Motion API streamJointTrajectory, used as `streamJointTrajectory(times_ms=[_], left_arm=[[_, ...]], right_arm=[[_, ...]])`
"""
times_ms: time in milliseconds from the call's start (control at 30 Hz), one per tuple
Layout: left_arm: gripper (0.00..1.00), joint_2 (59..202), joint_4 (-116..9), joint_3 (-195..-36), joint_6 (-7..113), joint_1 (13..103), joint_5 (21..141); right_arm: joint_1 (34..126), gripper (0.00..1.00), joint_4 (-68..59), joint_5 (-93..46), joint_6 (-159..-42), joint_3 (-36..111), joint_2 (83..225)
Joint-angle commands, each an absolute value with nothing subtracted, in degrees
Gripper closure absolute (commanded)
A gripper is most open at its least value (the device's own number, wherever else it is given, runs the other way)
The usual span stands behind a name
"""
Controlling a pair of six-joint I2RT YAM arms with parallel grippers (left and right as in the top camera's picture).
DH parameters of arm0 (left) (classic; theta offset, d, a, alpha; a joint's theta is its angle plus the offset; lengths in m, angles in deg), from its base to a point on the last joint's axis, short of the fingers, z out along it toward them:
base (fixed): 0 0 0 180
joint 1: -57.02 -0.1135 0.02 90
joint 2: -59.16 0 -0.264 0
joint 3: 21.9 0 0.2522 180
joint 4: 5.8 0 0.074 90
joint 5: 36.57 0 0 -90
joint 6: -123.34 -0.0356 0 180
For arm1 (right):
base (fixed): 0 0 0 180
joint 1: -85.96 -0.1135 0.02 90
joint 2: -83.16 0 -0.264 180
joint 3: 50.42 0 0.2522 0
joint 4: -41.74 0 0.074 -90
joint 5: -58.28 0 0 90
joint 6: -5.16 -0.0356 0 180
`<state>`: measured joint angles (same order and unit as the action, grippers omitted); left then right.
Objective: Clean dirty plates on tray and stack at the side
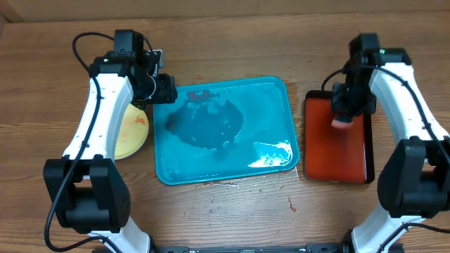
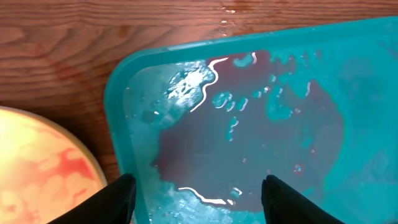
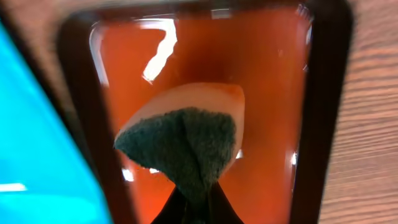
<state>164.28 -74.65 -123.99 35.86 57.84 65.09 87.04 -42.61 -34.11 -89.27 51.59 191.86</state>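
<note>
The teal tray (image 1: 275, 130) lies mid-table, with no plates on it, wet with a reddish puddle (image 2: 249, 143). One pale yellow-green plate (image 1: 130, 133) with an orange smear lies on the wood left of the tray; it also shows in the left wrist view (image 2: 37, 168). I cannot tell if other plates lie under it; the blue plate is not in view. My left gripper (image 1: 165, 88) (image 2: 199, 202) is open and empty over the tray's far-left corner. My right gripper (image 1: 346, 107) (image 3: 199, 208) is shut on a sponge (image 1: 342, 122) (image 3: 186, 134) above the red tray.
The smaller red tray with a black rim (image 1: 337, 158) (image 3: 267, 93) lies right of the teal tray, whose edge shows in the right wrist view (image 3: 37, 155). Water drops lie on the wood near the teal tray's front edge (image 1: 235, 185).
</note>
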Motion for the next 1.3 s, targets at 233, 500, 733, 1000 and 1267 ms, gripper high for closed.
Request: streamJointTrajectory(times_ms=[233, 500, 733, 1000, 1267], left_arm=[[0.18, 162.93, -73.80, -125.07, 34.60, 58.30, 65.51], [0.00, 162.93, -73.95, -125.07, 34.60, 58.28, 65.49], [0.00, 162.93, -74.11, -125.07, 34.60, 58.28, 65.44], [0.00, 162.93, -74.11, -125.07, 34.60, 58.28, 65.44], [0.00, 162.93, -74.11, -125.07, 34.60, 58.28, 65.44]], right_arm=[[87.33, 0.91, -29.58, -34.64, -81.57, 36.64, 190.27], [87.33, 0.72, -33.36, -34.42, -81.79, 41.60, 190.25], [87.15, 0.32, -45.60, -29.46, -81.77, 59.44, 189.39], [85.20, 0.00, -60.29, -25.11, -81.81, 88.92, 183.03], [84.44, 0.00, -67.13, -23.62, -90.45, 101.10, 171.43]])
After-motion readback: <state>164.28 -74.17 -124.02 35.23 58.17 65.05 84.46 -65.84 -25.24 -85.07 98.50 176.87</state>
